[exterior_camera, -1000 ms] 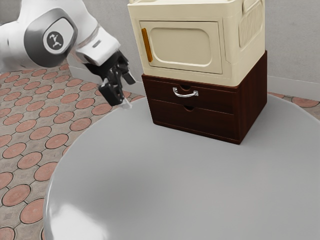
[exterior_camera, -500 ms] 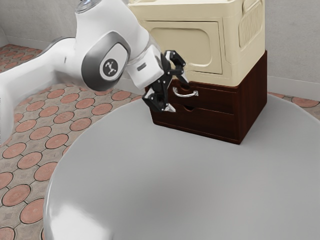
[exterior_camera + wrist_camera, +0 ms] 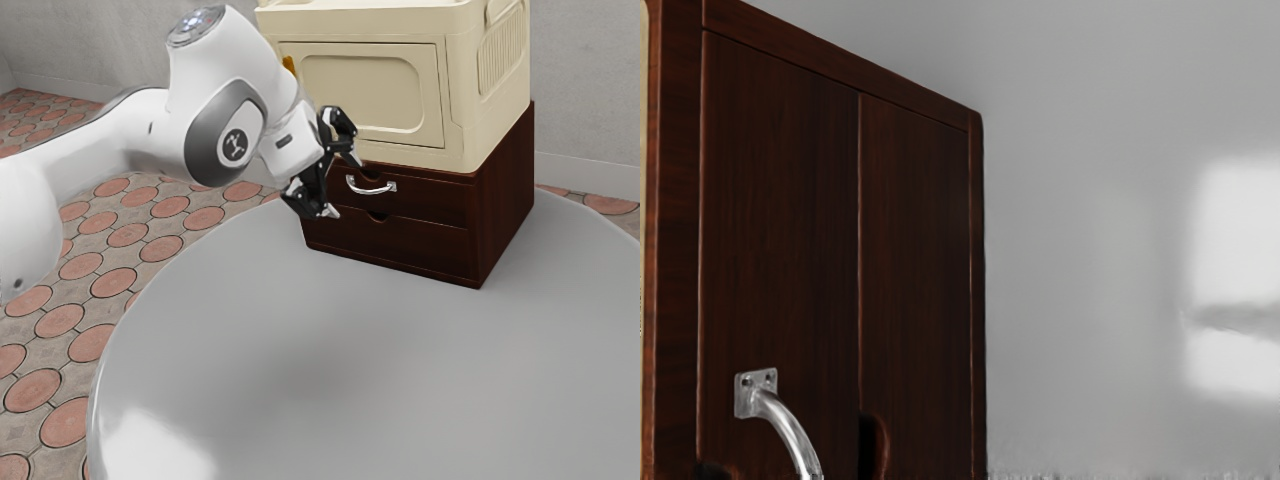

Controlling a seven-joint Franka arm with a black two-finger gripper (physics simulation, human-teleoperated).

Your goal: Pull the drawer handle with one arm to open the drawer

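The end effector [image 3: 341, 187] is wide open, one finger higher than the other. The shiny handle [image 3: 371, 190] is near, in front of its tips, maybe a bit off to one side. Its long bar runs sideways along the drawer [image 3: 430, 203].

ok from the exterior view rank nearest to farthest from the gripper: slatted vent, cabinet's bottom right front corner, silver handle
1. Silver handle, upper drawer, close to the gripper
2. Cabinet's bottom front corner, toward the exterior view's right
3. Slatted vent, high on the cream box's side, farther back
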